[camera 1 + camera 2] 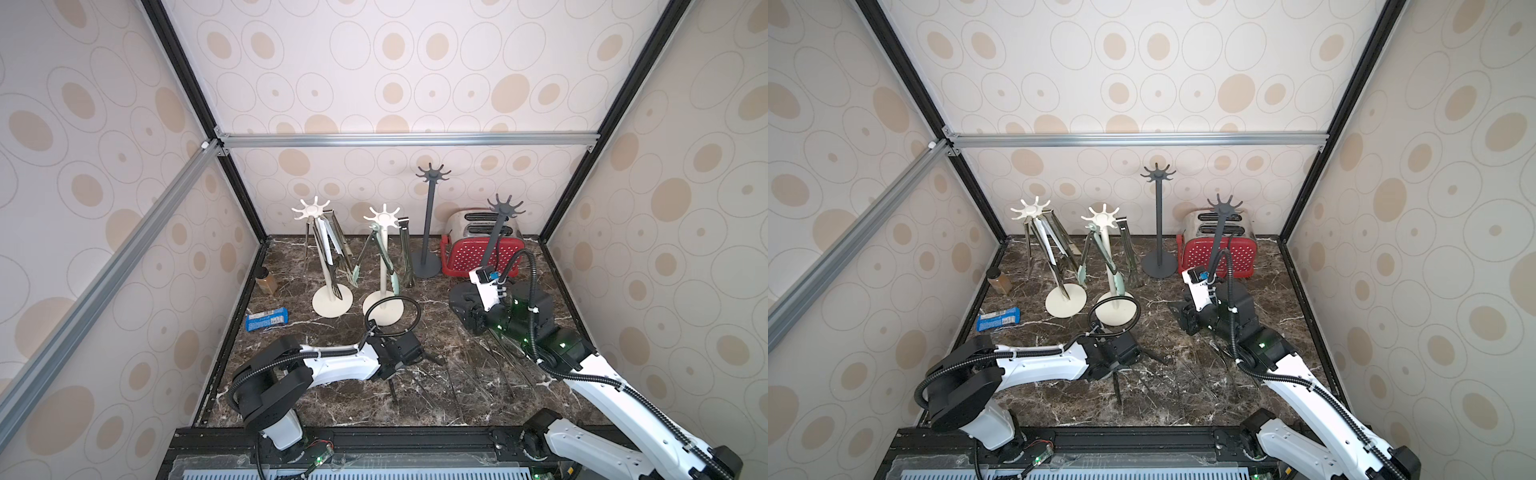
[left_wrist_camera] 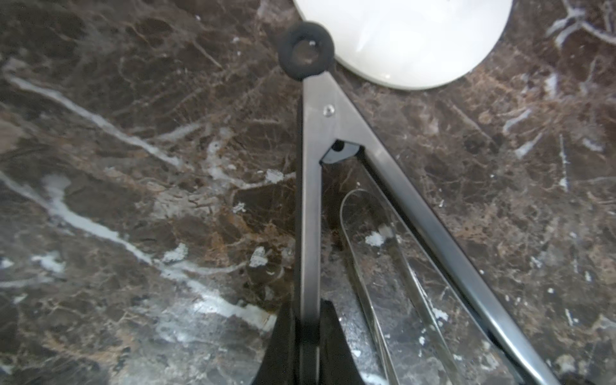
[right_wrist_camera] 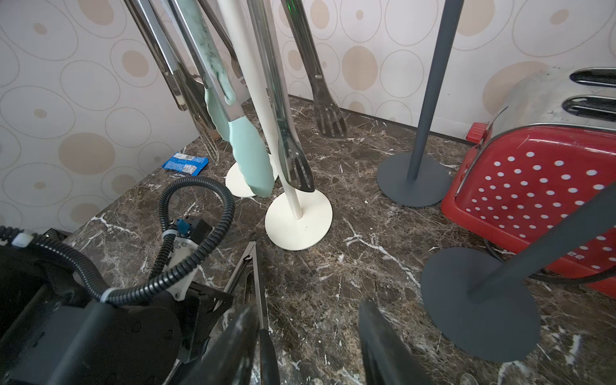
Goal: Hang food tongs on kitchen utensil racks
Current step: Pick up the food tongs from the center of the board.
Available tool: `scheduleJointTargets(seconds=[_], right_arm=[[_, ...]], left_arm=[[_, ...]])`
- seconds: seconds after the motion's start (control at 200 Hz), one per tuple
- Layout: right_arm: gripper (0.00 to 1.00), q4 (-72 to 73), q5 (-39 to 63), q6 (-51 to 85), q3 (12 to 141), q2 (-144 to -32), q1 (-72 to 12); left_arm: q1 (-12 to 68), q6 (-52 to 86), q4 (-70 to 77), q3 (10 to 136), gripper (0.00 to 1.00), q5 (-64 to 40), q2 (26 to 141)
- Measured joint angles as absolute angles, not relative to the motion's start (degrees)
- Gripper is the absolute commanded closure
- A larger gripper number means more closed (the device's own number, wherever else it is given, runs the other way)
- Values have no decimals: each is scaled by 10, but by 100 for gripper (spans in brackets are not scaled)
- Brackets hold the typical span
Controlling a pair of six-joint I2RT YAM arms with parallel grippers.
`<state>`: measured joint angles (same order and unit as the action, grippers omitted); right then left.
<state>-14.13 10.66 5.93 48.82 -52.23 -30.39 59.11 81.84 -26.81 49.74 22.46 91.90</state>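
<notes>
Since the left gripper [image 2: 307,350] is clenched on only one arm of the steel food tongs [image 2: 311,206], low beside the cream rack [image 2: 416,43] base, it should lift steadily and thread the black ring [image 2: 306,50] over a crown hook [image 1: 371,217]. The polished V-shaped metal may swivel. The right gripper [image 3: 310,350] stands released above veined marble [image 3: 366,266].

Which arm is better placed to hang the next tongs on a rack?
Left. The left gripper is shut on one leg of the steel tongs with the black ring end, beside a cream-white rack's round base. The right gripper stands open, holding nothing.
</notes>
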Motion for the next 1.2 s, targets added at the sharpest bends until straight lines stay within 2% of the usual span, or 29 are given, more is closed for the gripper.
scheduleJointTargets(seconds=[0.546, 1.202], right_arm=[[48, -138, 109, 60, 485, -533, -303], [48, -138, 109, 59, 485, -536, -302]], left_arm=[[608, 717, -302, 498, 100, 289, 807], [670, 448, -332, 439, 100, 366, 532]])
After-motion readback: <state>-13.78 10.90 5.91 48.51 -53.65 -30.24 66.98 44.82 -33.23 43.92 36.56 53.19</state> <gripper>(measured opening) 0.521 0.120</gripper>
